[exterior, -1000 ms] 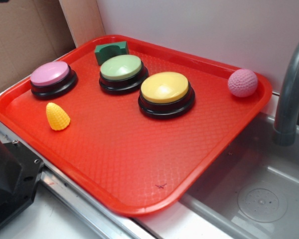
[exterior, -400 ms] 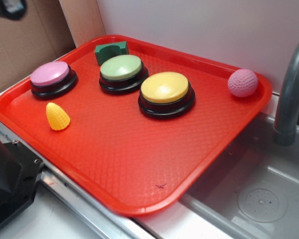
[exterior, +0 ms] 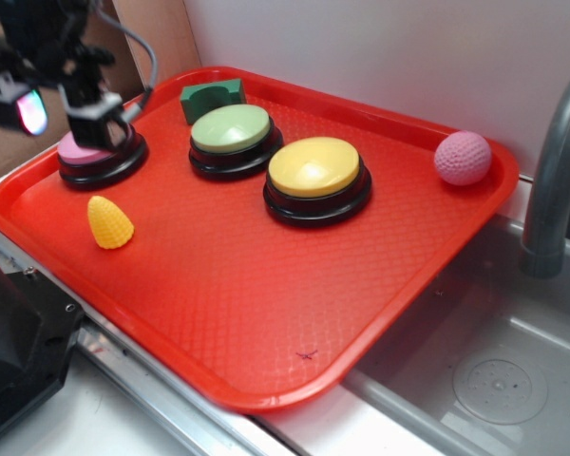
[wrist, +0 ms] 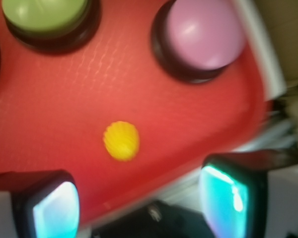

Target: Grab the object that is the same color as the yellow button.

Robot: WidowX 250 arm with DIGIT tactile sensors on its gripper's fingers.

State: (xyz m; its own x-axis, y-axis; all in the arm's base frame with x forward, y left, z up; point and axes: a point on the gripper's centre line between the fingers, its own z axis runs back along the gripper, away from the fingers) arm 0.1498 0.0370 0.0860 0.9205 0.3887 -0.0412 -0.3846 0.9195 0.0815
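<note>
Beside the pink button (exterior: 95,152), the yellow cone (exterior: 109,223) lies unobstructed.

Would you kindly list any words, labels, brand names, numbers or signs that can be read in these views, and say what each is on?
None: no readable text in either view.
The buttons, the yellow cone toy and the knitted ball carry no lettering.
The red tray bears only a small dark scuff near its front edge, not a character.

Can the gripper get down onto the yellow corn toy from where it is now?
Probably yes. The gripper hangs open above the pink button, and the corn toy stands alone on bare tray, untouched, with nothing crowding it.
</note>
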